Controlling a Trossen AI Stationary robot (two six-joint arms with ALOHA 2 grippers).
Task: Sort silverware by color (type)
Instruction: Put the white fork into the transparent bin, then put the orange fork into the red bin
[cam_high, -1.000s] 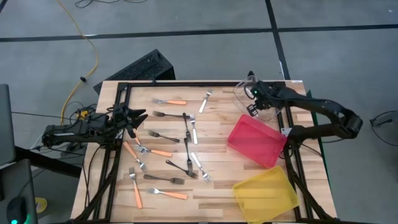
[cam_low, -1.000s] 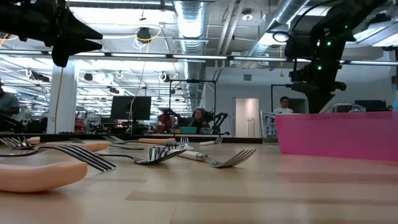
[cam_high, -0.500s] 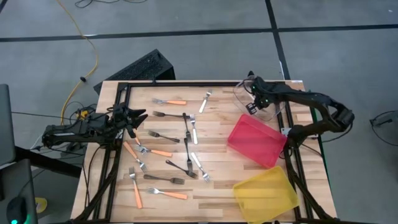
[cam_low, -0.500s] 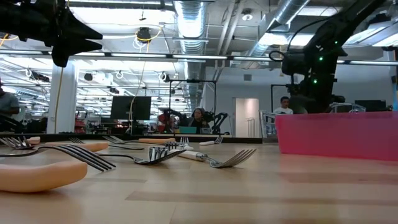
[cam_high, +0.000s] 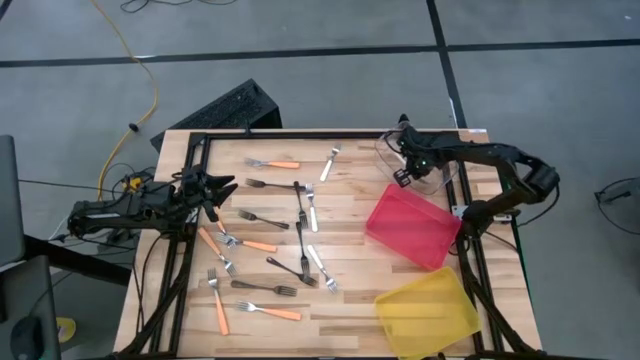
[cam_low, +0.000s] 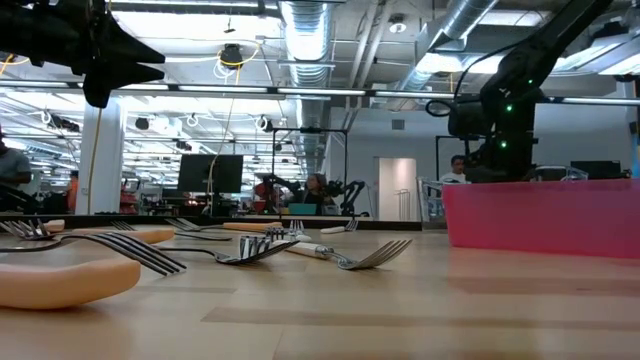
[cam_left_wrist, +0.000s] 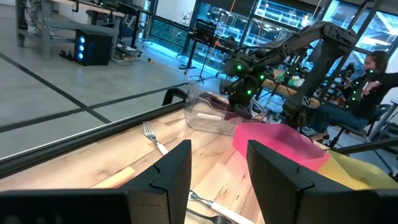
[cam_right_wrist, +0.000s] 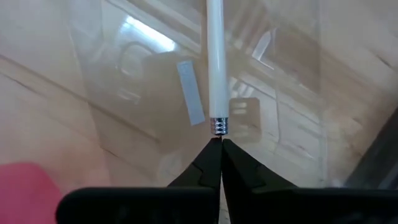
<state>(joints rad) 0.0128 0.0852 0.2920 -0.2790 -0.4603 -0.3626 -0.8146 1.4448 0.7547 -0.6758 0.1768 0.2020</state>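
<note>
Several forks lie flat on the wooden table: orange-handled ones (cam_high: 285, 164) (cam_high: 260, 245), black ones (cam_high: 275, 185) (cam_high: 290, 268) and pale ones (cam_high: 330, 163) (cam_high: 312, 210). My right gripper (cam_high: 405, 150) (cam_right_wrist: 221, 144) hangs over the clear bin (cam_high: 400, 165) at the far right corner, shut on a pale white-handled fork (cam_right_wrist: 214, 62). My left gripper (cam_high: 215, 188) (cam_left_wrist: 217, 168) waits open above the table's left side, near the orange forks there. In the low view the right gripper (cam_low: 490, 110) shows behind the red bin. My right gripper pinches the pale fork between its two fingertips (cam_right_wrist: 208, 163), just behind the metal collar (cam_right_wrist: 219, 126) at the handle's inner end. The fork's head is hidden between the fingers. The white handle sticks out past the fingertips in line with them, lifted clear over the clear bin's floor.
A red bin (cam_high: 412, 227) sits tilted at the table's right side and a yellow bin (cam_high: 428, 310) at the near right corner. A black frame (cam_high: 300, 133) runs along the table's edges. Bare wood shows between the forks and the red bin.
My right gripper has come down a little over the clear bin, still shut on the pale fork, while its forearm has swung in closer to the table. The left arm and the forks on the table have kept still.
</note>
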